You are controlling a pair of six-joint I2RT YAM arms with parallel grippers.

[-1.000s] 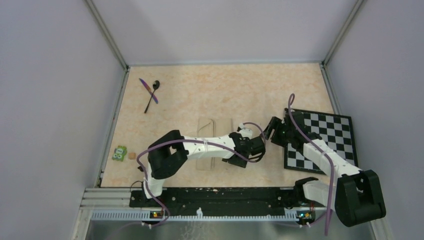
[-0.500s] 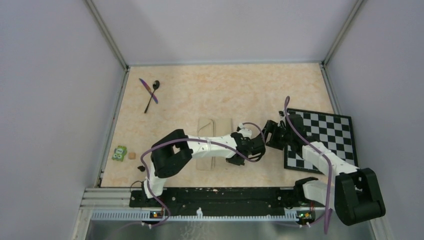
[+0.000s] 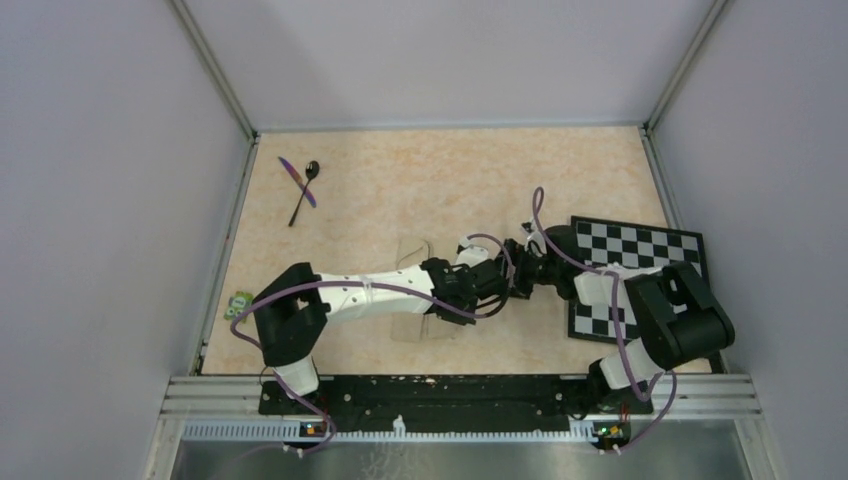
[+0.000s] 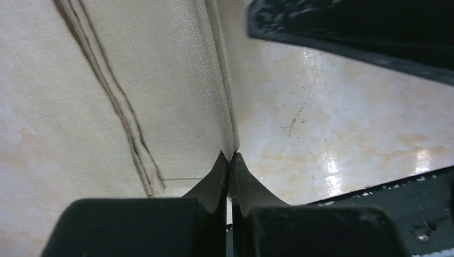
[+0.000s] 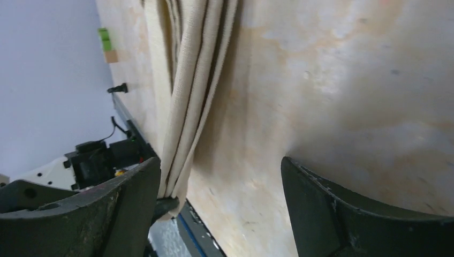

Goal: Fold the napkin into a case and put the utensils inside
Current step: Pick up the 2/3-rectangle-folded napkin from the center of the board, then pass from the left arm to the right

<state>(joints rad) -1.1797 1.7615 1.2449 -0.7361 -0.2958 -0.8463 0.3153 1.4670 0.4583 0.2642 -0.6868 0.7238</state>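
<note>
Top view: napkin (image 3: 411, 251) mid-table beneath the left arm, utensils (image 3: 301, 186) at 10 o'clock. Both wrist views show left claw (image 4: 229, 158) pinching napkin's folded edge. Right wrist shows right claw (image 5: 218, 163) spread wide beside the fold.

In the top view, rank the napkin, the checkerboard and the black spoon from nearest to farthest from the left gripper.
1. the napkin: mid-table, its edge pinched in the left gripper itself.
2. the checkerboard: off to the right, by the table's right edge.
3. the black spoon: farthest, in the far left corner.
</note>
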